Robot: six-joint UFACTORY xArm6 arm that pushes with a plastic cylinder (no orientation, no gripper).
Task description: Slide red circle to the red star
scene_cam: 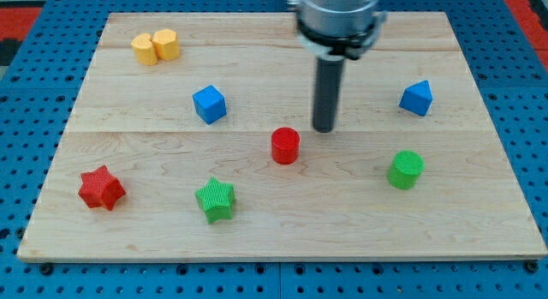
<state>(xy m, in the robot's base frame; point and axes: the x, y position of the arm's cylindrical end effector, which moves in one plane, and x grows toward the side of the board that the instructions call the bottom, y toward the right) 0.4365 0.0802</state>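
The red circle is a short red cylinder near the middle of the wooden board. The red star lies at the view's lower left, far to the left of the circle. My tip is the lower end of the dark rod; it stands just to the upper right of the red circle, a small gap away and not touching it.
A green star lies between the red circle and the red star, lower down. A blue cube is upper left of the circle. A yellow double-lobed block is at top left. A blue block and a green cylinder are on the right.
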